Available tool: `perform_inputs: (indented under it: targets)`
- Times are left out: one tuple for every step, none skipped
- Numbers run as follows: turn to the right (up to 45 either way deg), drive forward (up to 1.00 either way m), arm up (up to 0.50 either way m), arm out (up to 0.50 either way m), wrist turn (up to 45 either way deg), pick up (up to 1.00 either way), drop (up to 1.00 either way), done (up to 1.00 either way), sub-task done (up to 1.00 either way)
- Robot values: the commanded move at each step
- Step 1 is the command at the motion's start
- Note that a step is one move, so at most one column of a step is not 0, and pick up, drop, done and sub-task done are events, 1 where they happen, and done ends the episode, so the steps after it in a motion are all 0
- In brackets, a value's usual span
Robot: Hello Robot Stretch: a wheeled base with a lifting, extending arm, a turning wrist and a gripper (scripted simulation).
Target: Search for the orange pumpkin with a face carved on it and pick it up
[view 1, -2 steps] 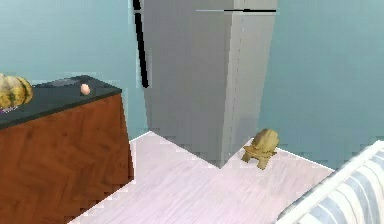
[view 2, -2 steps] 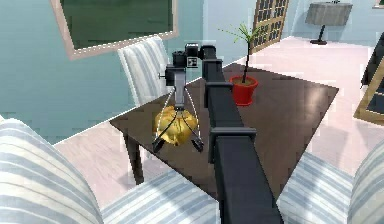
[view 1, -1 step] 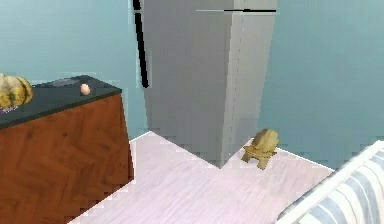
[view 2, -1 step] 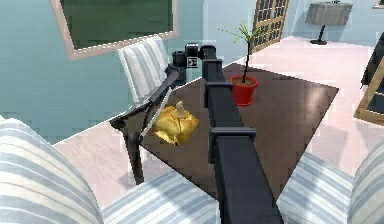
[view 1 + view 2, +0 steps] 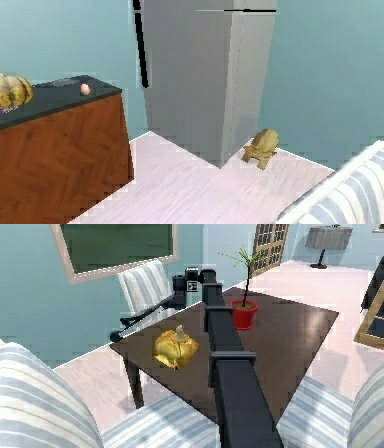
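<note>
Likely the pumpkin (image 5: 175, 348): golden, lumpy, stemmed, sitting on the dark table (image 5: 290, 334), nearer in than the hand (image 5: 128, 322) and just beside the arm (image 5: 225, 354). Probably light, stiff, hollow, smooth-skinned; best taken across the body, not by the stem. Not holding anything.

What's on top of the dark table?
A golden lumpy object and a potted plant in a red pot. The arm covers a strip of tabletop; anything there is hidden.
</note>
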Motion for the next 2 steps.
perform_inputs:
  targets:
    - [0.0, 0.00, 0.00, 0.00, 45.0, 0.00, 0.00, 0.00, 0.00]
    - [0.0, 0.00, 0.00, 0.00, 42.0, 0.00, 0.00, 0.00, 0.00]
